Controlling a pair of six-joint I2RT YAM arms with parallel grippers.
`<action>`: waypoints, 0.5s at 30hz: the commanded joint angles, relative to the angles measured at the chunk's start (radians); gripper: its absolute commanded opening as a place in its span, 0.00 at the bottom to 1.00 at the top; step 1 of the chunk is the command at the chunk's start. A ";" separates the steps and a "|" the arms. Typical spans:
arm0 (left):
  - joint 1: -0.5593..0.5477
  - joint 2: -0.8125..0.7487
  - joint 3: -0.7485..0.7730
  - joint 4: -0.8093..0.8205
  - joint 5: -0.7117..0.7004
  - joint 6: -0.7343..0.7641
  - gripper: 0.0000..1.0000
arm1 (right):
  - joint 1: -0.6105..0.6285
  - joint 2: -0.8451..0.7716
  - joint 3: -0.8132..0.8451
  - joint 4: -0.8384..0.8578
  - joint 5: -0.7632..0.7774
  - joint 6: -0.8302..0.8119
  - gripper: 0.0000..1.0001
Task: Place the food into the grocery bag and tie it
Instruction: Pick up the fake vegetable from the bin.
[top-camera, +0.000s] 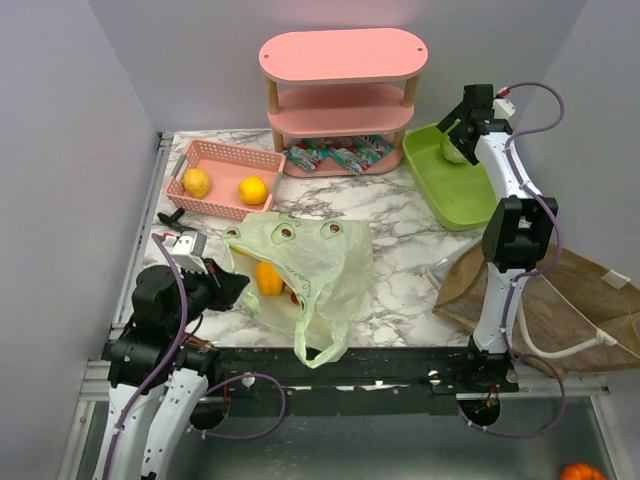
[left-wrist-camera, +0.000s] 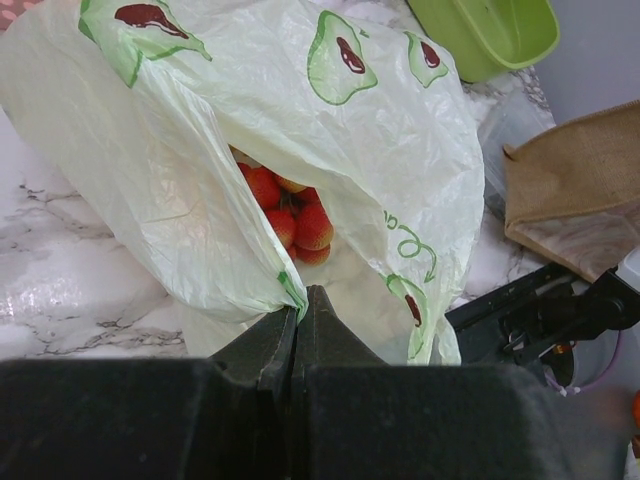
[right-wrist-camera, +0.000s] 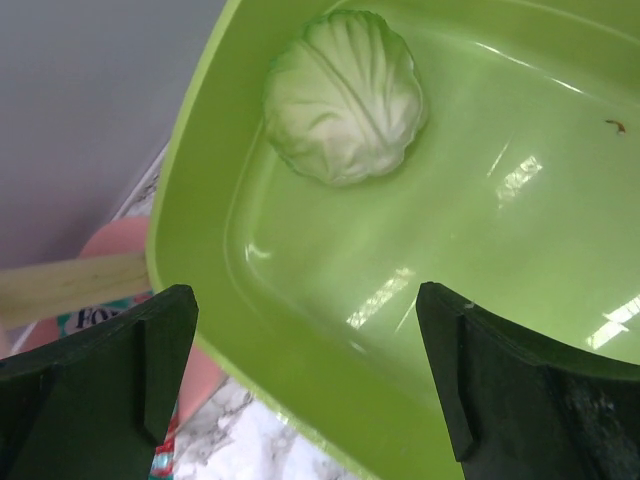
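Note:
The pale-green grocery bag (top-camera: 310, 265) with avocado prints lies open at the table's middle front. An orange bell pepper (top-camera: 268, 277) and small red fruits (left-wrist-camera: 290, 215) lie inside it. My left gripper (top-camera: 238, 287) is shut on the bag's rim (left-wrist-camera: 290, 295) and holds the mouth open. My right gripper (top-camera: 456, 132) is open and hovers over the pale green leafy head (right-wrist-camera: 345, 95) in the lime-green tray (right-wrist-camera: 300, 340). Its jaws (right-wrist-camera: 305, 300) stand wide apart and empty. Teal-and-red snack packets (top-camera: 335, 155) lie on the pink shelf's bottom level. No bananas show.
A pink three-level shelf (top-camera: 343, 55) stands at the back. A pink basket (top-camera: 215, 158) at back left holds two yellow-orange round fruits (top-camera: 197, 182). A brown woven bag (top-camera: 545, 295) lies at front right. A small grey device (top-camera: 185, 243) sits at the left edge.

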 joint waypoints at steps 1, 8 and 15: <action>0.016 0.005 -0.011 0.028 0.042 0.015 0.00 | -0.060 0.104 0.072 0.037 -0.077 0.004 1.00; 0.037 0.025 -0.012 0.029 0.055 0.019 0.00 | -0.109 0.215 0.154 0.042 -0.126 0.007 1.00; 0.050 0.040 -0.011 0.029 0.059 0.019 0.00 | -0.137 0.280 0.172 0.099 -0.166 0.000 1.00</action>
